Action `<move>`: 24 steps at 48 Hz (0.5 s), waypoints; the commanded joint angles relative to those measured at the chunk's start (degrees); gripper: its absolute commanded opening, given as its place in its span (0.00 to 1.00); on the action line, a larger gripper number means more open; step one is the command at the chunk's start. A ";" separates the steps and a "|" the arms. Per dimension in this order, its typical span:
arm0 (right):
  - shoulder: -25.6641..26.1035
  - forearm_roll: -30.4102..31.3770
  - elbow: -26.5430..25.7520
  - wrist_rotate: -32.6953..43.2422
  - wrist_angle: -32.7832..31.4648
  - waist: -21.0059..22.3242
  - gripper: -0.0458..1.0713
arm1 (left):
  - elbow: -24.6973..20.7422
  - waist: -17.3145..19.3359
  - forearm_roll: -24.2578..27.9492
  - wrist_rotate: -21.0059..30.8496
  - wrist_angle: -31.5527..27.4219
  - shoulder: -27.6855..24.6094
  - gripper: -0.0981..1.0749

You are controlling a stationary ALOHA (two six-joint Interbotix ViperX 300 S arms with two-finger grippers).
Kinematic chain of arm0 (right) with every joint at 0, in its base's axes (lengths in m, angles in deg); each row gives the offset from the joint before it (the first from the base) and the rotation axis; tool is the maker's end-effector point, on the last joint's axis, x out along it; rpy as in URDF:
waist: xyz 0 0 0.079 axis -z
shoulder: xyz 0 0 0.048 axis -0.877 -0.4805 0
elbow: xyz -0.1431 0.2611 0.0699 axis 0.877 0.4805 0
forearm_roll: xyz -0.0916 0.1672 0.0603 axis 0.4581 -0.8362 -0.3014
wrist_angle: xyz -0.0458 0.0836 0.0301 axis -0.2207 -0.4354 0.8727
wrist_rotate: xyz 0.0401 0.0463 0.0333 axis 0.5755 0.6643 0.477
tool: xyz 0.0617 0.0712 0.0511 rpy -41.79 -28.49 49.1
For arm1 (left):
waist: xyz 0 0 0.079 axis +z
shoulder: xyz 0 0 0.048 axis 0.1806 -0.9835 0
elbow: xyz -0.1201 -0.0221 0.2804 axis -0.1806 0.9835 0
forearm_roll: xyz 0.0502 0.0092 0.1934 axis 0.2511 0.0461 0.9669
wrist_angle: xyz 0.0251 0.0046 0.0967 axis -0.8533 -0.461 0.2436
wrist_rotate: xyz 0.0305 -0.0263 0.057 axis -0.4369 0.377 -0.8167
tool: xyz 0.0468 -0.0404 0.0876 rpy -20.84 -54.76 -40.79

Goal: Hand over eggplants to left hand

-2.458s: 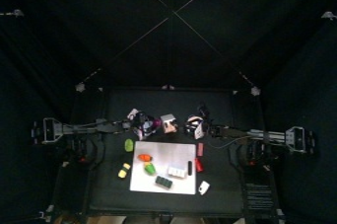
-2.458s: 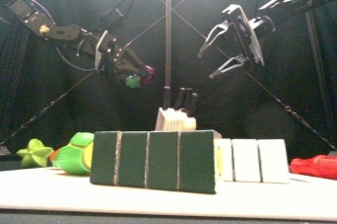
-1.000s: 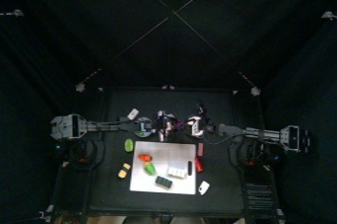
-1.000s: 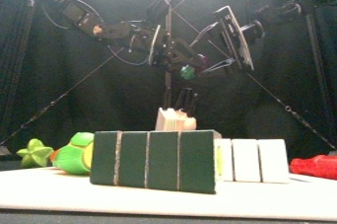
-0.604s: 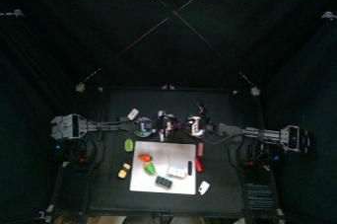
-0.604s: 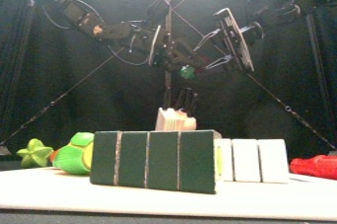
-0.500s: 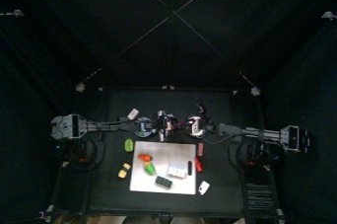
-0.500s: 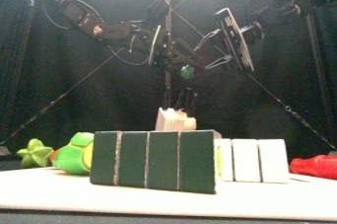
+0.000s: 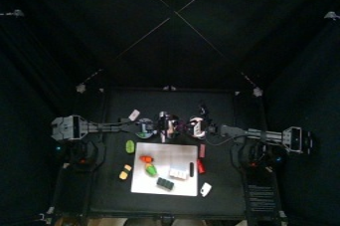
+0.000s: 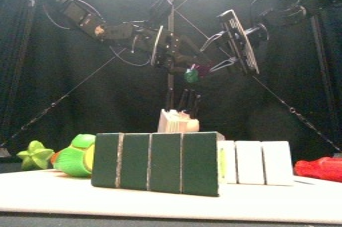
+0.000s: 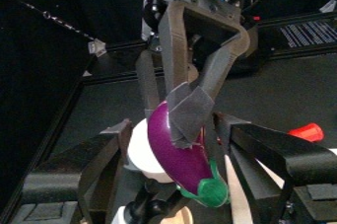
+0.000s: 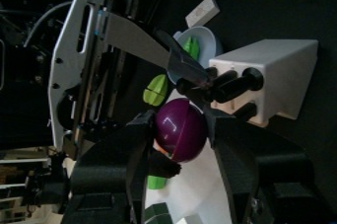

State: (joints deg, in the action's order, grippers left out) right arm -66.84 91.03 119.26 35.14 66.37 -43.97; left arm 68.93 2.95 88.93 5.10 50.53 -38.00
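1. The left gripper [image 10: 163, 59] stands spread wide, gripping nothing; it could clip the eggplant [image 11: 178, 139] when retreating.
2. The eggplant hangs above the table's [image 10: 54, 207] back half.
3. The right gripper [image 10: 201, 66] clamps it; the rounded skin might slip free.

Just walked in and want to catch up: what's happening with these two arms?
Both arms meet in mid-air above the table, with a purple eggplant between them. The right gripper is clamped on the eggplant. The left gripper has its jaws open on either side of it, not gripping.
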 commanded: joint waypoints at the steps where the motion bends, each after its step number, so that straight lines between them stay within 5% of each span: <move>1: 1.05 0.18 -0.35 -0.09 0.35 0.18 0.58 | -1.23 0.18 0.00 0.00 0.53 0.70 0.93; 24: 1.76 0.18 0.88 -0.35 0.00 0.70 0.58 | 0.53 0.18 -0.44 0.09 1.14 2.29 0.93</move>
State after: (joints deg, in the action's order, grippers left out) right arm -66.49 91.12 120.49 34.88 66.37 -43.79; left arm 69.64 2.95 88.76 5.10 51.06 -37.83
